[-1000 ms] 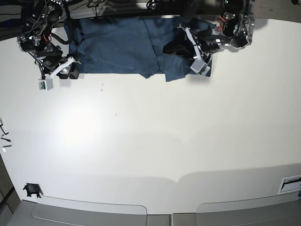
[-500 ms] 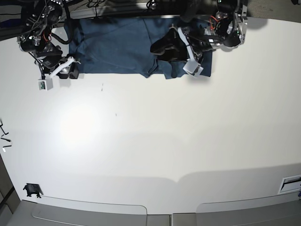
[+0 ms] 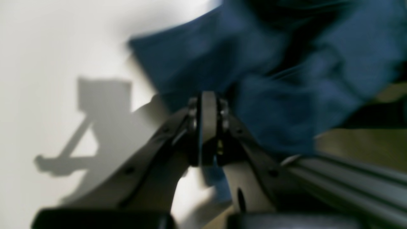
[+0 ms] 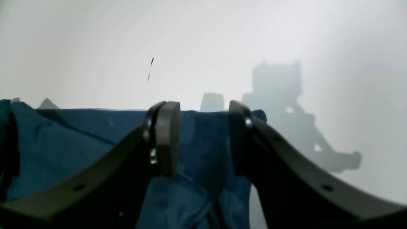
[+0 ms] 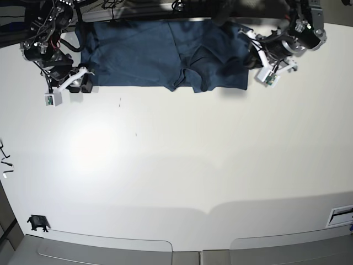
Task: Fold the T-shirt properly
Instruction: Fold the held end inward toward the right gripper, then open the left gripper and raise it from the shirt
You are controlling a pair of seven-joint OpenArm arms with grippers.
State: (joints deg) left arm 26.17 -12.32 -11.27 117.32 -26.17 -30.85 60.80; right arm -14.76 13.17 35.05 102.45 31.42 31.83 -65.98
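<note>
At the base view's left, the right gripper (image 4: 203, 140) sits at one end of the T-shirt (image 5: 165, 55) with fingers parted and nothing between them, seemingly parked at that edge ready to pinch. The shirt lies along the table's (image 5: 176, 165) far edge, its long axis running side to side; its collar end is unclear. At the right end, the left gripper (image 3: 208, 127) is pressed fully closed just beside the cloth, apparently holding nothing.

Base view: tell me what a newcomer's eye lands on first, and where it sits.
The dark navy T-shirt stands out first, spread along the far edge of the white table, rumpled toward its right end. Next come the two arms flanking it: the left end effector shut at the shirt's right edge, and the right end effector open at its left corner. The wrist views do not show cloth between either's fingers.
</note>
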